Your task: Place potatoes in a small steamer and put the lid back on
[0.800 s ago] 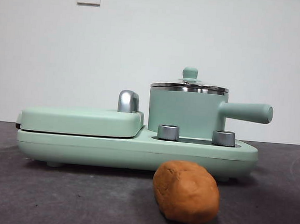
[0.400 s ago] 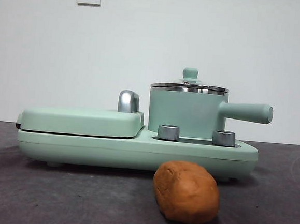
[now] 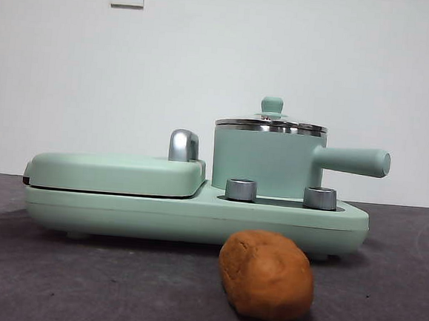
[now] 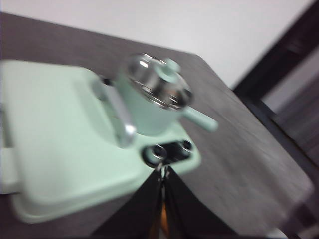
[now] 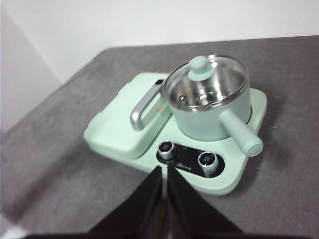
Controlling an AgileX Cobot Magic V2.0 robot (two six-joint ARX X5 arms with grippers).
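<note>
Table (image 3: 78, 284) is dark grey before a white wall (image 3: 207, 63); potato (image 3: 266, 275) lies at 6 o'clock of lidded steamer (image 3: 266, 163). Left tool (image 4: 163, 172) and right tool (image 5: 163, 172) hover above, jaws together.

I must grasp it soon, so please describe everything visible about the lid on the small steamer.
The lid is a round clear glass disc with a shiny steel rim and a small mint-green knob on top. It sits flat and closed on the small steamer, rim on rim; through the glass the steel inside shows. Nothing else touches it; both grippers are away from it.
</note>
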